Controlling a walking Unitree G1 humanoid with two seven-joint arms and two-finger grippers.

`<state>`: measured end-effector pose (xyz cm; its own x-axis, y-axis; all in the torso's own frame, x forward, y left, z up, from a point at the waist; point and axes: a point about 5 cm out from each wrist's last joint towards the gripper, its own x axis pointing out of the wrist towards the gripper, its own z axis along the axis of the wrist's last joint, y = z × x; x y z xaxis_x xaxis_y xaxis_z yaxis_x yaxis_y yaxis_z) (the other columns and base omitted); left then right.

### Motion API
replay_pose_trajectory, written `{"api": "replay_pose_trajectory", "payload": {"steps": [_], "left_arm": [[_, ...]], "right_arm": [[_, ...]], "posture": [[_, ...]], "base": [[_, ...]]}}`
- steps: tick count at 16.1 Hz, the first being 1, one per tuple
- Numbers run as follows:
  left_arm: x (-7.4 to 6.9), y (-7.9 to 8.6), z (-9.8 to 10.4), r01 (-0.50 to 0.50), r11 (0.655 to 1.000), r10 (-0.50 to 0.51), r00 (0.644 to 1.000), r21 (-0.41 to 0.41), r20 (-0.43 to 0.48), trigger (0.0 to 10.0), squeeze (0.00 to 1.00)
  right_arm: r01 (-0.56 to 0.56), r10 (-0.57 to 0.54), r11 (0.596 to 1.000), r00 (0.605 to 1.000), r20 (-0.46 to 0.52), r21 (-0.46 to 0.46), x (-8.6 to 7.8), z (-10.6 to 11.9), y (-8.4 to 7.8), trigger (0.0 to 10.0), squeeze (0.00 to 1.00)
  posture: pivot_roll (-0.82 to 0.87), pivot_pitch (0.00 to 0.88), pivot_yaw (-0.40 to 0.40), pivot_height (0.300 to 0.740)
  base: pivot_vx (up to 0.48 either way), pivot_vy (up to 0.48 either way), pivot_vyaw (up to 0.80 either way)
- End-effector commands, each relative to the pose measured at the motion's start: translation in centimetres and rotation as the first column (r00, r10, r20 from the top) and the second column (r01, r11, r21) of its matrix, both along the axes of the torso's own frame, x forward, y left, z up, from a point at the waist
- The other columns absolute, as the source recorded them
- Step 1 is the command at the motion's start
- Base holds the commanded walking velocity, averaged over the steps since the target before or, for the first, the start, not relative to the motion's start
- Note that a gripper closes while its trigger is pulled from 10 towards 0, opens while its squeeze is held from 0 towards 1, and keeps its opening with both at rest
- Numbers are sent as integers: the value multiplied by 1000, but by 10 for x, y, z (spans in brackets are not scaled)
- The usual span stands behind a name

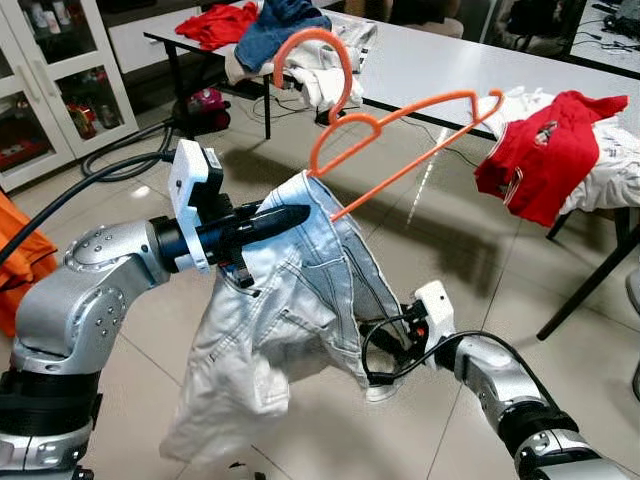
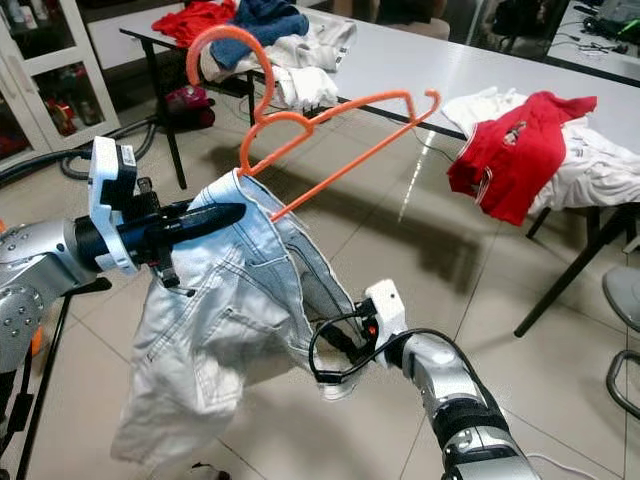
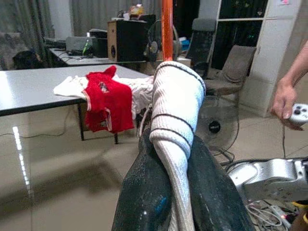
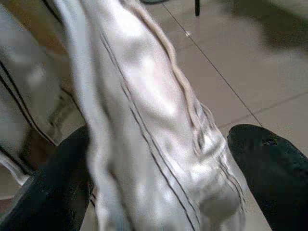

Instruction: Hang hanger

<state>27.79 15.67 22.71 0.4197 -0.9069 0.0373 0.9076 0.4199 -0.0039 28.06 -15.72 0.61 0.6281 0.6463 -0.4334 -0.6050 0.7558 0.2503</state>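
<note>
Hanger was aloft, threaded into pale jeans whose waistband my left gripper clenched. My right gripper stood spread around the waistband's free end. Hanging on a rail remained undone.

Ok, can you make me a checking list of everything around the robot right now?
Surface: grey table stands behind; tiled floor below.
Job's things: orange hanger hooks into the waistband of pale jeans, held in the air.
Clutter: red shirt drapes over the table edge; a clothes pile lies farther back.
End effectors: left end effector is shut on the jeans' waistband; right end effector is open around a lower fold.
Cables: black hose on the floor.
Surroundings: glass cabinet; a person's hand.
</note>
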Motion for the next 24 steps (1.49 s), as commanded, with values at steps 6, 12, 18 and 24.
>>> {"api": "replay_pose_trajectory", "payload": {"steps": [6,12,18,24], "left_arm": [[-3,3,31,5,998,1,996,-63,91,10000,0],[1,17,29,-53,998,56,995,-40,86,10000,0],[6,28,26,-81,997,81,993,-12,84,10000,0],[9,39,19,-89,995,85,993,46,77,10000,0]], "right_arm": [[35,-44,996,994,-100,-88,-14,-19,-12,10000,0],[178,-181,982,982,-47,-54,-8,-14,-28,8863,0],[199,-199,980,979,-40,-23,-15,-15,-38,0,0],[216,-216,976,976,-24,39,-16,-9,-52,0,0]], "posture": [[-75,0,-41,740],[-79,0,-45,740],[-89,0,-36,740],[-90,0,-33,740]], "base": [[0,0,0],[0,0,0],[0,0,0],[0,0,0]]}}
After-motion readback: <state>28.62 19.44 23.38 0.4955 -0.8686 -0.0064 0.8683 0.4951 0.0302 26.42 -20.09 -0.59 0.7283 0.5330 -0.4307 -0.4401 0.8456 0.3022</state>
